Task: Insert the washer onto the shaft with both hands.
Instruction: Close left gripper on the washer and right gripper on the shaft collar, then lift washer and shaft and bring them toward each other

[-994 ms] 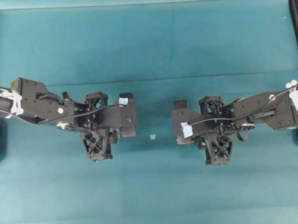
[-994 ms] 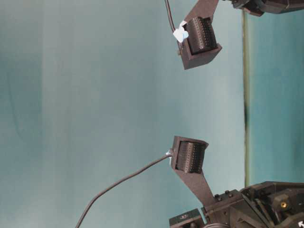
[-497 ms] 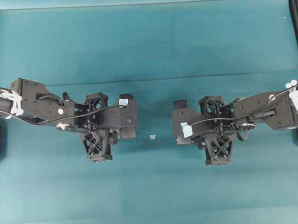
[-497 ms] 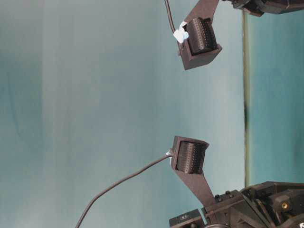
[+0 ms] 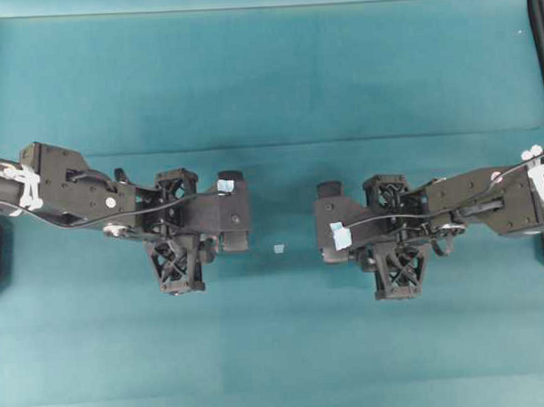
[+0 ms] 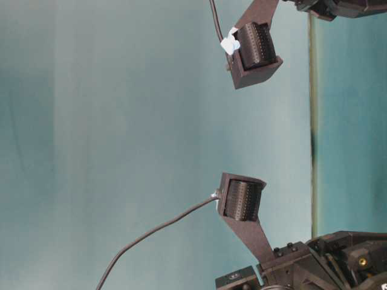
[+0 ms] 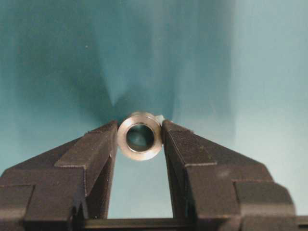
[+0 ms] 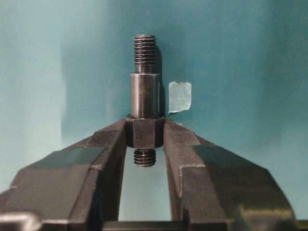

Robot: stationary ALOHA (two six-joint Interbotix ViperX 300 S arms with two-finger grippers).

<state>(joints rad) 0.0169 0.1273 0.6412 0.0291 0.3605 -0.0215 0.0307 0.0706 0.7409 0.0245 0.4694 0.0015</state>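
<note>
I've got the washer pinched in my left gripper, bore facing outward, and the shaft clamped in my right gripper, threaded tip forward, the two facing across the gap.

A tape square lies between both end effectors (well apart).

Two black arms reaching in from opposite sides, wrists level, tips facing across a gap at centre. Left gripper clamped on the washer. Right gripper clamped on the shaft, held level between its fingers.
</note>
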